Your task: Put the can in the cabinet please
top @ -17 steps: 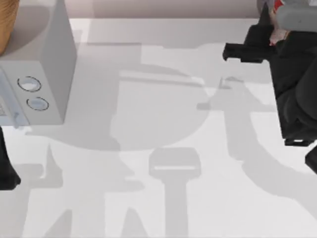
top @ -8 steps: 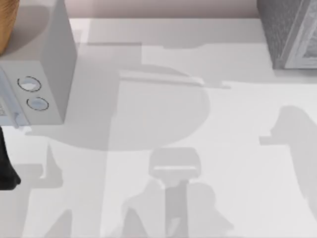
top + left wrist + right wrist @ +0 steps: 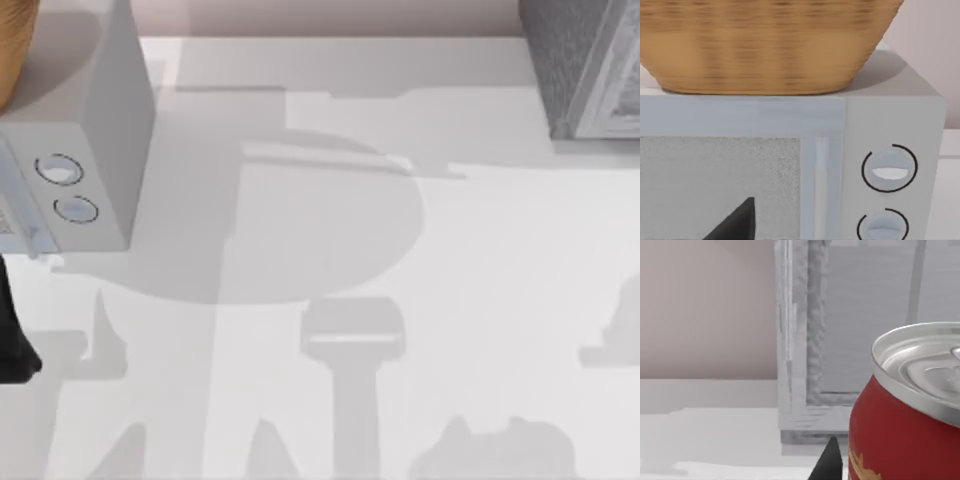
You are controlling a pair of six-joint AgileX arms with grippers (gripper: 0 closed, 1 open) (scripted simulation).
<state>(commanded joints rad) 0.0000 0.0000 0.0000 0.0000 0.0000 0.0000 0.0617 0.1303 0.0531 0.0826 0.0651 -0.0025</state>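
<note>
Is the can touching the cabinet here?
Apart. In the right wrist view the can sits near the camera; white table shows ahead of the cabinet.

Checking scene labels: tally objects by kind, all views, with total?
Can: 1
Cabinet: 1
Pale box with two dials: 1
Wicker basket: 1
Total: 4

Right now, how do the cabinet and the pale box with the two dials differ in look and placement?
The cabinet is dark grey and speckled with a lighter framed face; the pale box is smooth and light grey. The cabinet stands at the table's far right corner, the pale box at its left edge. The pale box carries two round dials and a woven basket on top; the cabinet shows neither. Both are boxy units standing on the table.
</note>
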